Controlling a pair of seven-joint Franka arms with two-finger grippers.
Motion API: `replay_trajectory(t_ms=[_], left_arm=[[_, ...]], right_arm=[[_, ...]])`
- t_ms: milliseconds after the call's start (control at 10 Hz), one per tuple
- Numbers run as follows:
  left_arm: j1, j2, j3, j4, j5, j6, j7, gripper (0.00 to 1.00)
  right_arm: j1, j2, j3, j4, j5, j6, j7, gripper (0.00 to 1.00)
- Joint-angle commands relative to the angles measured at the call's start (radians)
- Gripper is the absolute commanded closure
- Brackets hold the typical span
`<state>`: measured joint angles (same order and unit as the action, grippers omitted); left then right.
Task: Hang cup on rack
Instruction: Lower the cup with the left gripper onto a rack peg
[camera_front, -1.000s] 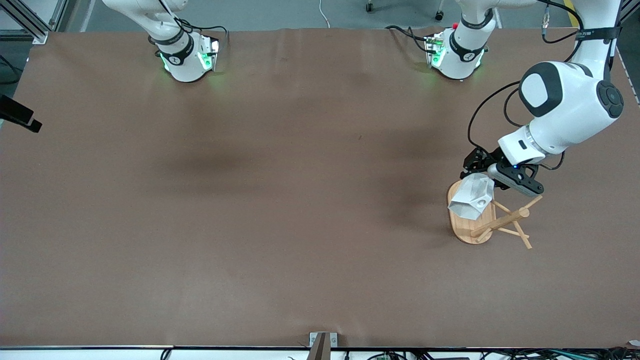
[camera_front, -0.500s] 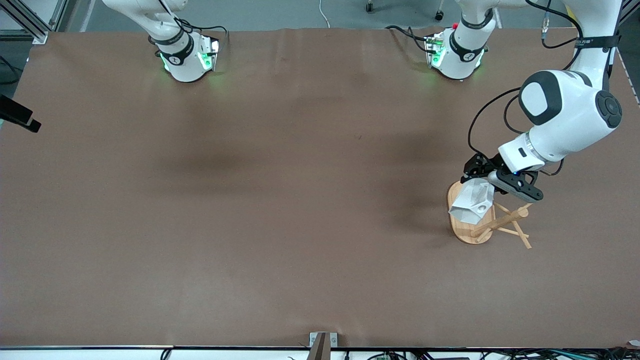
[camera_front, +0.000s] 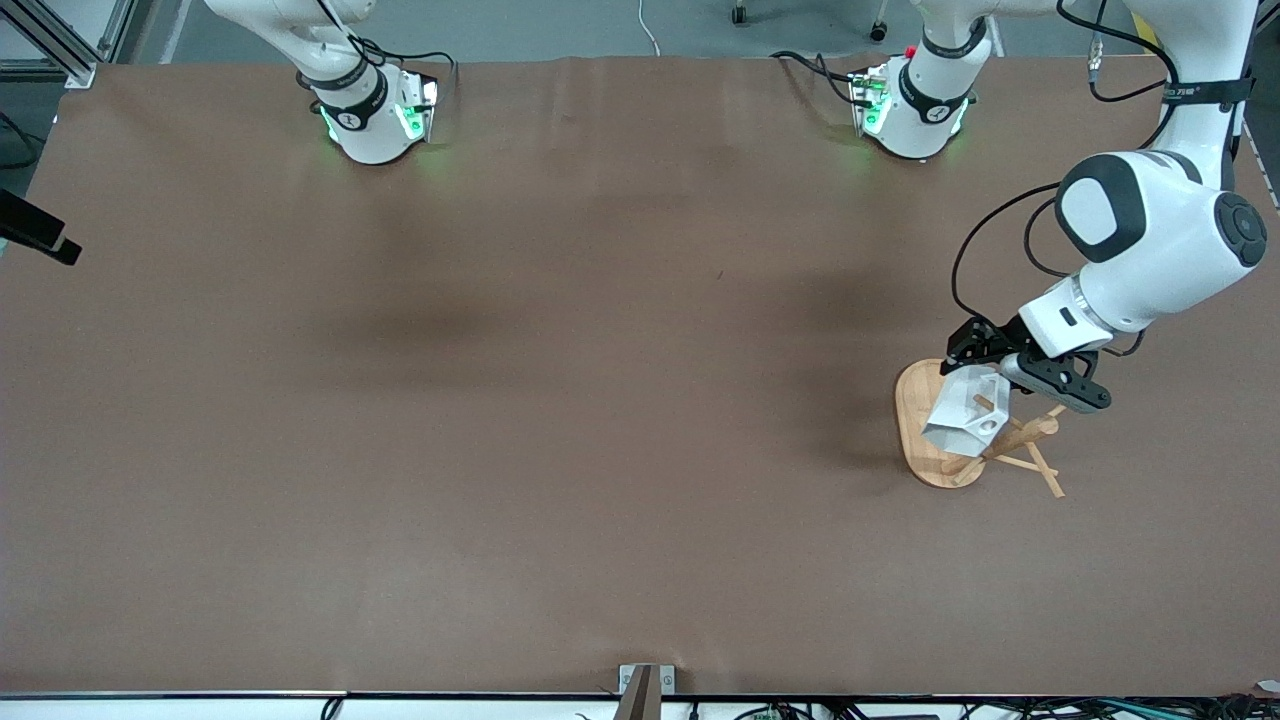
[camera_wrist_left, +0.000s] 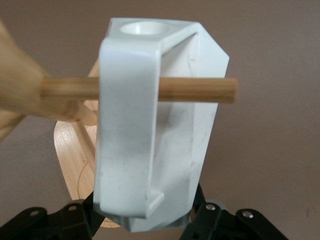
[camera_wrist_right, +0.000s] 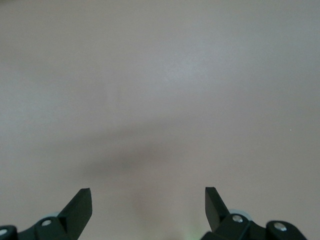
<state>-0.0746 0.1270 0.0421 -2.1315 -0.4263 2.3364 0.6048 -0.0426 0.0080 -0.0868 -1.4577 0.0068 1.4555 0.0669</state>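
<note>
The white faceted cup (camera_front: 962, 418) is held over the bamboo rack's oval base (camera_front: 912, 415). My left gripper (camera_front: 985, 368) is shut on the cup's body. In the left wrist view a thin peg (camera_wrist_left: 200, 90) of the rack passes through the hole in the cup's blocky handle (camera_wrist_left: 127, 140), and its tip sticks out past the handle. The rack's base (camera_wrist_left: 70, 150) shows under the cup. My left gripper (camera_wrist_left: 150, 222) clamps the cup's lower end between its black fingers. My right gripper (camera_wrist_right: 148, 205) is open and empty over bare table, and the right arm waits.
The rack's post and other pegs (camera_front: 1030, 450) point toward the left arm's end of the table. Both arm bases (camera_front: 370, 110) stand along the table's edge farthest from the front camera. A small metal bracket (camera_front: 645, 680) sits at the edge nearest that camera.
My left gripper has carried the cup toward the rack's post, and the peg now runs through the handle's hole. The right arm has not moved.
</note>
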Motion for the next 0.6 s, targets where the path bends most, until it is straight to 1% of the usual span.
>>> replay_trajectory(t_ms=[0, 100, 200, 300, 400, 500], left_arm=[[0.001, 0.039, 0.013, 0.002, -0.026, 0.011, 0.036, 0.95], [0.006, 0.034, 0.019, 0.002, -0.026, 0.002, 0.02, 0.8], [0.004, 0.03, 0.036, 0.002, -0.025, -0.002, 0.017, 0.34], [0.006, 0.028, 0.038, 0.001, -0.026, -0.002, 0.018, 0.03], [0.006, 0.005, 0.038, -0.014, -0.026, -0.003, 0.023, 0.0], [0.007, -0.016, 0.044, -0.027, -0.026, -0.031, 0.023, 0.0]], right_arm=[[-0.007, -0.016, 0.005, -0.009, -0.016, -0.001, 0.002, 0.0], [-0.007, -0.016, 0.005, -0.009, -0.016, -0.001, 0.002, 0.0], [-0.007, -0.016, 0.005, -0.009, -0.016, -0.001, 0.002, 0.0], [-0.007, -0.016, 0.005, -0.01, -0.016, -0.001, 0.002, 0.0], [-0.007, -0.016, 0.005, -0.009, -0.016, -0.001, 0.002, 0.0], [-0.007, -0.016, 0.005, -0.009, -0.016, -0.001, 0.002, 0.0]])
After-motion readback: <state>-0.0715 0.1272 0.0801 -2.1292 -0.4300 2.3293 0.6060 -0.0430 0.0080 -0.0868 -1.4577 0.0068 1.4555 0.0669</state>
